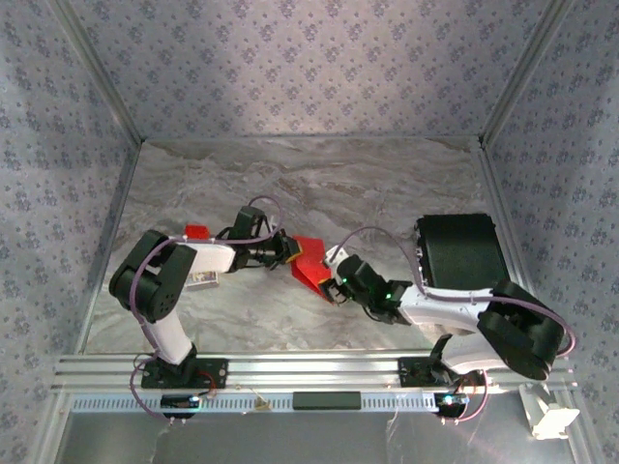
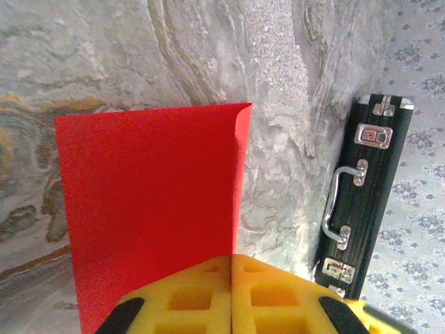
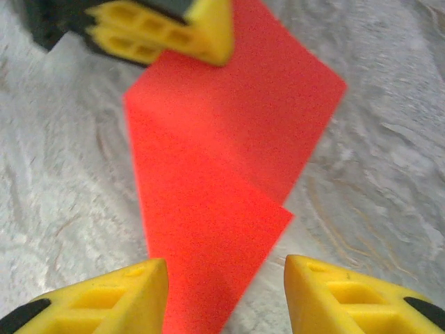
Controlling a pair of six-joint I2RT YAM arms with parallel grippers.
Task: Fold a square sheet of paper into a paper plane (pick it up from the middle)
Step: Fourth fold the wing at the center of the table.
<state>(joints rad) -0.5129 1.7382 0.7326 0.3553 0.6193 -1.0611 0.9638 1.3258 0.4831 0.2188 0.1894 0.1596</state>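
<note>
My L gripper [image 2: 231, 268]: jaws shut, tips on folded edge of the square sheet of paper [image 2: 146, 209]. R gripper [image 3: 226, 278]: jaws apart over sheet's corner.

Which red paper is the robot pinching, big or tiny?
The big folded red sheet in the middle, in the left gripper. The tiny red piece lies apart, beyond the left arm.

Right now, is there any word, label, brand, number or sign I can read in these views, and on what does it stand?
No text can be read anywhere.
red sheet of paper: plain, no markings.
black case: no label or brand visible.
small card: any print is too small to read.
</note>
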